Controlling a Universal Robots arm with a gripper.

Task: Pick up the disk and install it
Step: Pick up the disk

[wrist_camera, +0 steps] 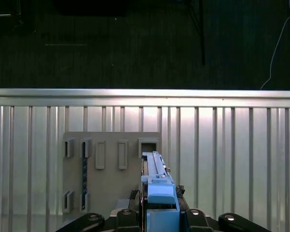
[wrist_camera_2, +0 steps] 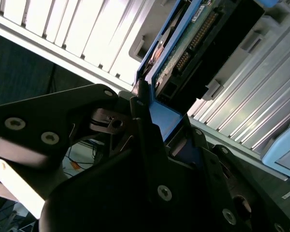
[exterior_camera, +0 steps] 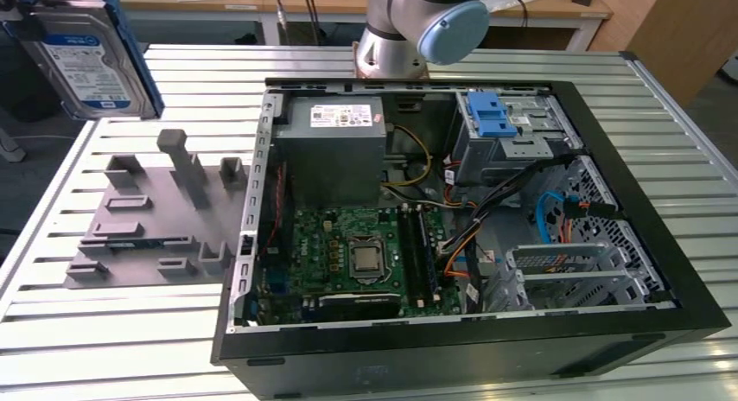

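Note:
The disk [exterior_camera: 92,60] hangs in the air at the exterior view's upper left, above the table's edge, its blue-and-white label facing the camera and a blue frame along its sides. In the first wrist view I see the disk [wrist_camera: 156,176] edge-on, with my gripper [wrist_camera: 157,215] shut on its blue frame, high above the grey fixture plate [wrist_camera: 111,183]. The second wrist view looks along the disk's [wrist_camera_2: 193,43] underside with its connector, the black fingers [wrist_camera_2: 140,116] clamped on its end.
An open computer case [exterior_camera: 645,202] lies on the slatted metal table [exterior_camera: 116,332], with a drive cage and blue latch [exterior_camera: 490,120] at its far corner. The grey fixture plate [exterior_camera: 150,219] with upright holders lies beside the case. The arm's base [exterior_camera: 398,38] stands behind the case.

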